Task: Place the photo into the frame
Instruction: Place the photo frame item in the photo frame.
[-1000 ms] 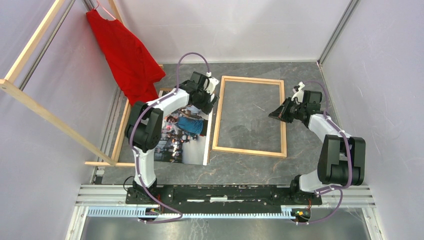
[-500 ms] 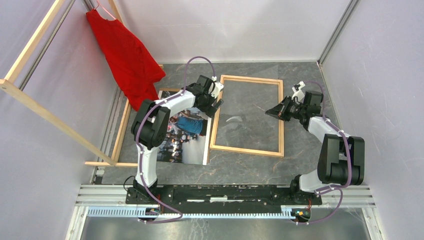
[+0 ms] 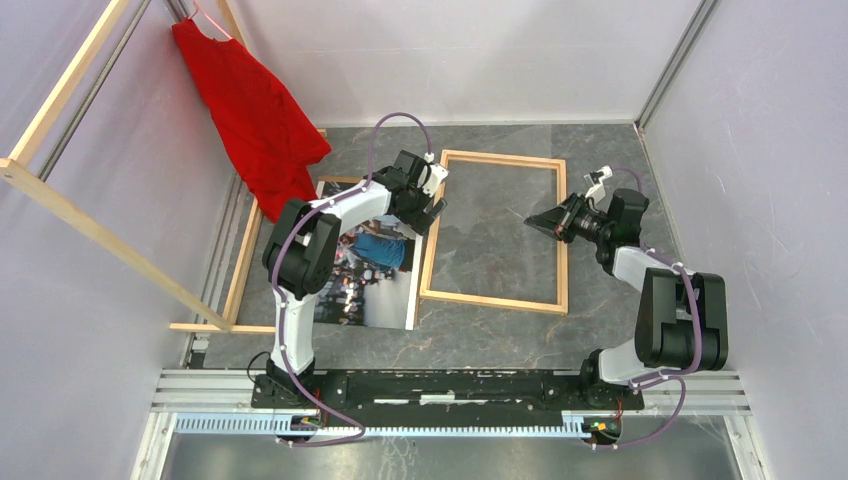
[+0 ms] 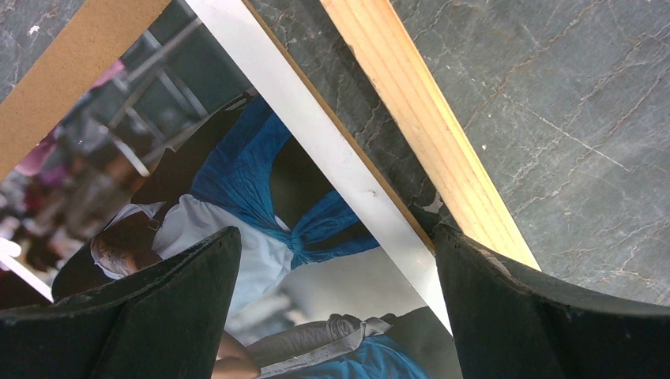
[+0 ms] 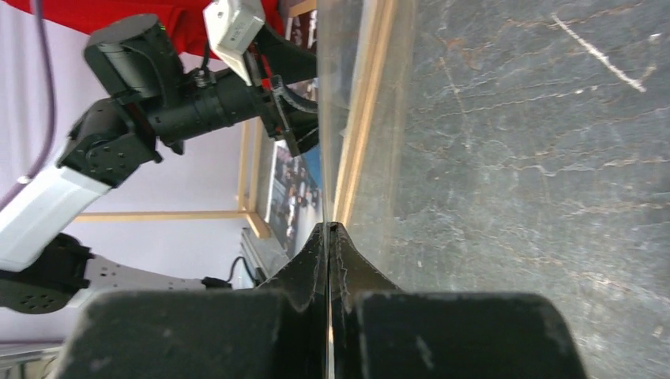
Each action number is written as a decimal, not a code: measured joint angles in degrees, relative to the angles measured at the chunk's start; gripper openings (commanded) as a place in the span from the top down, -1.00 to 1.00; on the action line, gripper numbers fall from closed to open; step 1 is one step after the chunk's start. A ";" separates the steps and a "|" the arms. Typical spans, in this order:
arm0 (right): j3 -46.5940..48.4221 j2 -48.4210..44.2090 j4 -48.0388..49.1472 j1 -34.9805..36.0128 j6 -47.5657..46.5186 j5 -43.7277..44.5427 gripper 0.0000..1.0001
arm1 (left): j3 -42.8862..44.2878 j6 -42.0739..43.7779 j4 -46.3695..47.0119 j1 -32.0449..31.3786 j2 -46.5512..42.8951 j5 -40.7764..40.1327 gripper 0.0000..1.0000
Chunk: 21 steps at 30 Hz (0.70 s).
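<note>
Light-wood frame point(image 3: 490, 301) ready: wide-open left gripper point(image 4: 336, 233) should pinch photo point(image 4: 245, 174) border squarely; right gripper point(image 5: 328, 229) clamps clear pane point(image 5: 348, 95).

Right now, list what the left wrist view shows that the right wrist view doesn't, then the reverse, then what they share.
Left wrist only: the brown backing board under the photo, the print's white border and blue clothing up close, and the left gripper open astride that border. Right wrist only: the right gripper shut on a thin clear sheet seen edge-on, the left arm from outside, and red cloth. Both: the frame, the photo and the dark table.
</note>
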 measured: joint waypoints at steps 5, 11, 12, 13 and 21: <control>-2.47 0.00 9.05 -0.02 7.23 -2.10 1.00 | 0.00 0.04 0.00 -0.15 0.00 -0.04 -0.95; -2.38 0.00 8.94 0.00 7.52 -2.01 1.00 | 0.00 0.07 0.00 -0.15 0.00 -0.02 -0.95; -2.23 0.00 7.63 0.00 6.84 -1.66 1.00 | 0.00 0.07 0.00 -0.15 0.00 -0.04 -0.95; -2.03 0.02 5.88 0.00 5.90 -1.25 1.00 | 0.00 0.07 0.00 -0.15 0.00 -0.02 -0.95; 2.75 0.70 -8.59 -0.02 -2.60 4.04 0.75 | 0.00 0.31 0.02 -0.15 0.00 -0.09 -0.95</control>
